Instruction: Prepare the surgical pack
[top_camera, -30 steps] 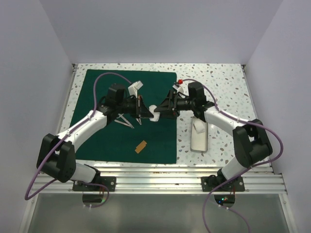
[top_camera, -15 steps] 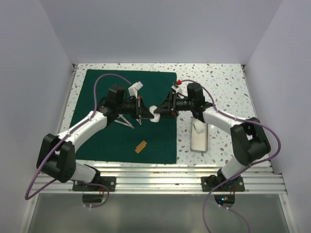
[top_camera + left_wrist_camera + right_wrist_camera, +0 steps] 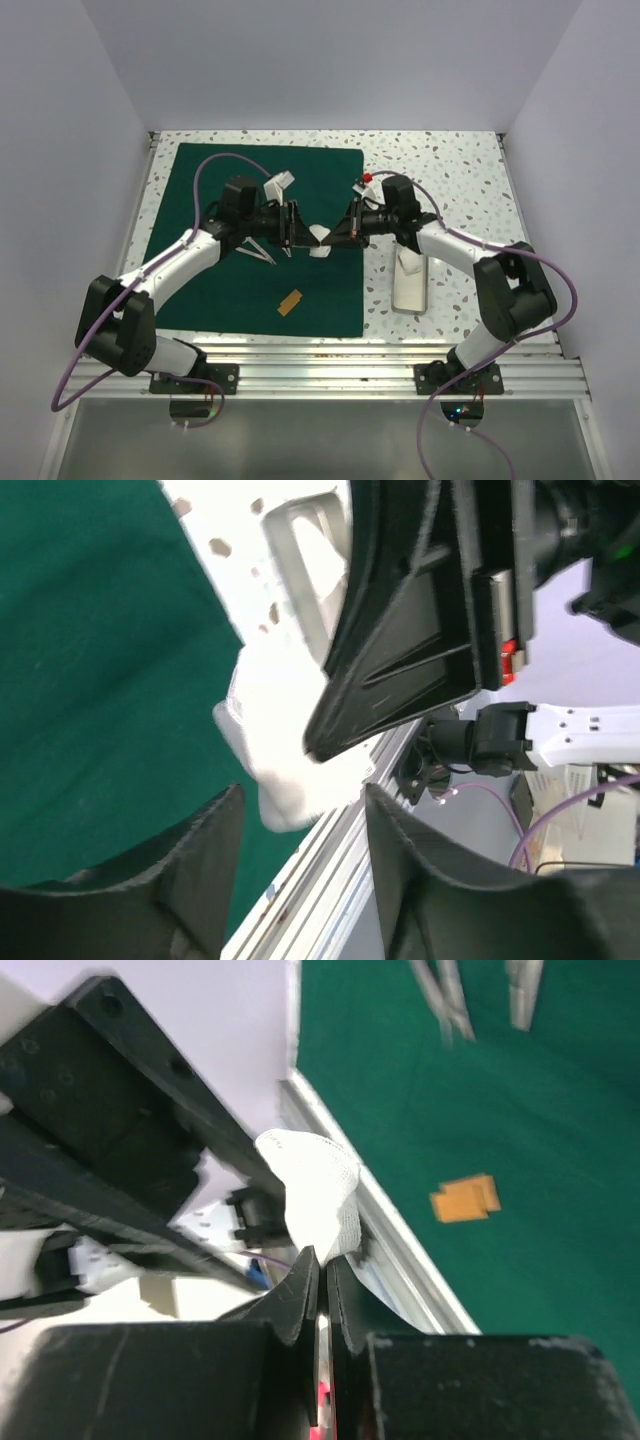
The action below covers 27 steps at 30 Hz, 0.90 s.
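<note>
Green drape (image 3: 215, 290) spread flat, left of centre; silver tray (image 3: 410, 296) just beside its right edge. Above drape I see handover done: right gripper (image 3: 343, 236) just clamped on white gauze wad (image 3: 320, 241), left gripper (image 3: 297, 231) jaws just parted. Gauze now right arm's to place.

The left arm (image 3: 175, 262) and right arm (image 3: 455, 245) are built from white link shells joined by bulky black joint housings (image 3: 118, 318). A purple cable (image 3: 228, 152) runs outside each arm, from the black base plate (image 3: 195, 380) farthest from the fingers to the wrist behind them. The left gripper (image 3: 300, 800) and right gripper (image 3: 320, 1265) are matte black, with ribbed triangular fingers (image 3: 400, 640) tapering to narrow tips. A red marker (image 3: 368, 177) sits just behind the right fingers.
</note>
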Tool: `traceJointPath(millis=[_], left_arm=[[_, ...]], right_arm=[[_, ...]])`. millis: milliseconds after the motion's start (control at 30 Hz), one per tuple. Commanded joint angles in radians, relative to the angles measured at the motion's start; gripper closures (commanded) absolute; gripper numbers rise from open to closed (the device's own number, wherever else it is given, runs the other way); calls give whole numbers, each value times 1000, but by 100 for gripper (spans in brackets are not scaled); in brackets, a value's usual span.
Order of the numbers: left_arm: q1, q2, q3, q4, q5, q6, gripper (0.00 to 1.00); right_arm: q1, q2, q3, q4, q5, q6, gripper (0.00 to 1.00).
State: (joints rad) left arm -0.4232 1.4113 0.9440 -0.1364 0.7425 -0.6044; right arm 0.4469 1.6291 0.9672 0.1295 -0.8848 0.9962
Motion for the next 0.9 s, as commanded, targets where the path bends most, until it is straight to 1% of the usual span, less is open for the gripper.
traceJointPath(millis=[0,33,100,133,200,233,267,333,367,400,433,467,533,600,667,867], left_arm=[[-5,-41,18,-106,-93,86,42],[-2,-47,19,-129,-115,100,39],[6,-52,24,-212,-173,138,36],[9,-52,27,-236,-227,149,35],[21,-45,27,-298,-303,164,35],[26,-37,27,-316,-313,169,35],[32,-16,29,-322,-319,176,34],[37,11,35,-325,-315,180,34],[37,38,39,-321,-308,180,35],[37,55,48,-316,-293,180,36],[37,66,53,-309,-285,178,36],[37,87,64,-304,-281,178,36],[37,106,75,-301,-278,183,37],[40,127,88,-304,-281,196,36],[49,149,104,-313,-279,213,36],[83,161,111,-330,-261,238,36]], right_arm=[[-4,-46,68,-255,55,-190,100],[-7,-46,106,-395,90,-303,100],[-11,-60,143,-532,139,-417,100],[-22,-67,165,-642,180,-514,100],[-55,-87,179,-741,228,-595,100],[-72,-95,176,-813,262,-651,100],[-91,-106,174,-853,289,-672,100],[-164,-115,163,-959,363,-729,100],[-193,-127,156,-987,381,-743,100],[-250,-133,140,-1013,412,-769,100],[-273,-141,136,-1066,446,-781,100],[-312,-147,130,-1088,536,-786,100],[-336,-176,97,-1105,584,-781,100],[-353,-163,82,-1117,621,-785,100],[-362,-137,77,-1120,603,-792,100],[-395,-46,41,-1076,474,-785,100]])
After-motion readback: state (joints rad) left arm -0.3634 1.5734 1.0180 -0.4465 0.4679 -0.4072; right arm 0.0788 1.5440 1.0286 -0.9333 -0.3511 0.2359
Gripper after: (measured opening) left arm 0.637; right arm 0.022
